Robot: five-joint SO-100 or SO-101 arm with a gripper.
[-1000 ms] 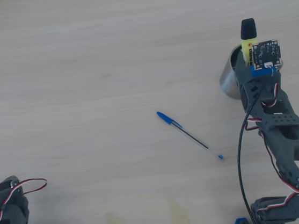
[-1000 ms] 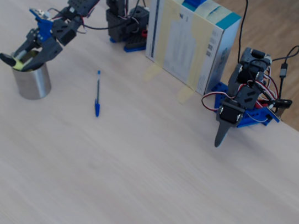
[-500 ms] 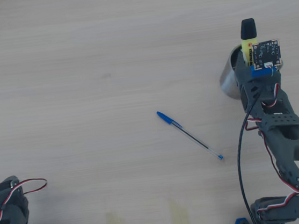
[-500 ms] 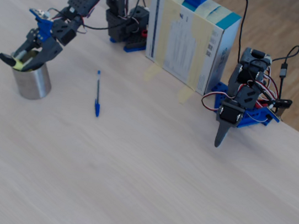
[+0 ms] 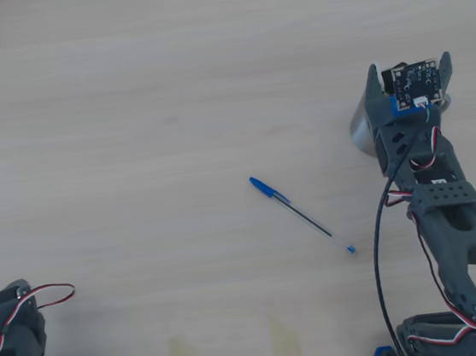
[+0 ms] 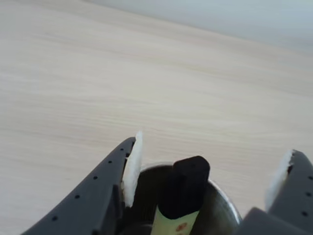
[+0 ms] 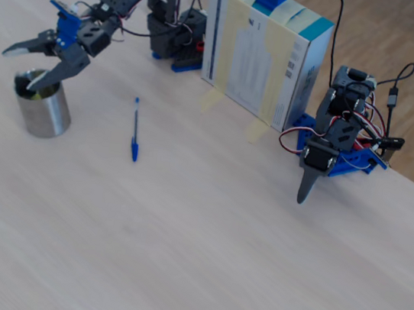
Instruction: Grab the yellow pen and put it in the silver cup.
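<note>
The yellow pen point(image 6: 185, 188) stands inside the silver cup point(image 6: 222, 201), black cap up, leaning on the rim. In the wrist view the white pads point(image 6: 132, 166) of my gripper point(image 6: 215, 145) stand wide apart on either side of the cup and touch nothing. The fixed view shows the gripper point(image 7: 20, 69) open just above the cup point(image 7: 44, 114) at the left of the table. In the overhead view the gripper point(image 5: 408, 66) and its circuit board cover most of the cup point(image 5: 359, 130), and only part of the pen's black cap shows.
A thin blue-capped ballpoint pen point(image 5: 302, 215) lies on the table point(image 7: 196, 231), to the right of the cup in the fixed view point(image 7: 135, 129). A white and teal box point(image 7: 264, 51) stands at the back. A second arm point(image 7: 336, 142) rests folded at the right.
The gripper has opened and risen a little. The yellow pen, held before with its cap sticking out over the rim, has dropped into the cup.
</note>
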